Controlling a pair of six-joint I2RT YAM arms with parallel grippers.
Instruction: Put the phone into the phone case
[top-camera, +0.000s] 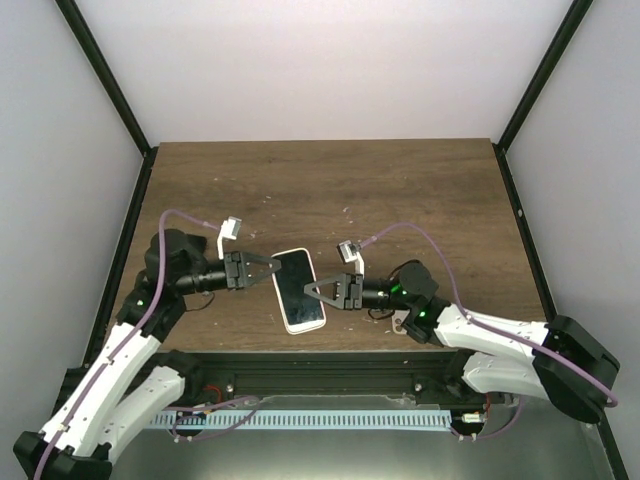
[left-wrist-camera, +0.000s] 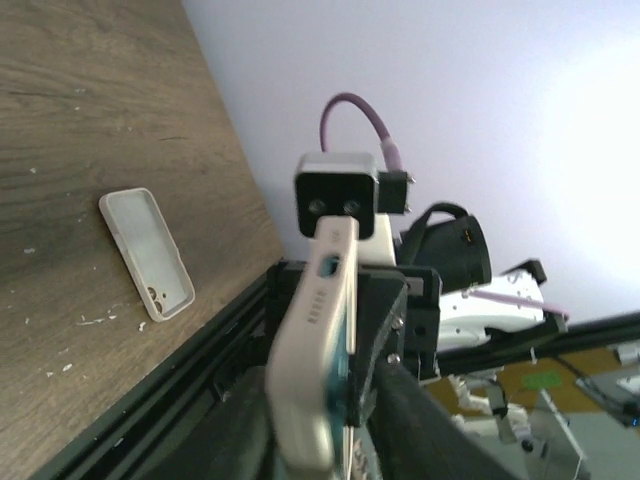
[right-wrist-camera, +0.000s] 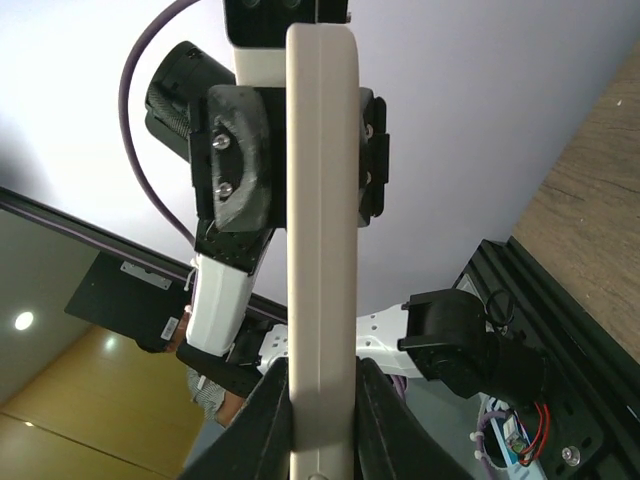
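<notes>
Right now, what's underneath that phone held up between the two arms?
Bare table; an empty cream case lies off to the right, under the right arm. From above that arm covers most of it; only the left wrist view shows it whole.

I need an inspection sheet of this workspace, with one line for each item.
Surface: brown wooden table, with pale specks.
Job's things: glossy black phone framed by a cream phone case, between both grippers; full seating unclear.
Clutter: second cream case, empty, flat near the table's front edge.
Grippers: right gripper shut on the cream phone case; left gripper flanks its opposite edge, grip unclear.
Cables: purple cable looping at each wrist.
Surroundings: white walls, black frame posts.
</notes>
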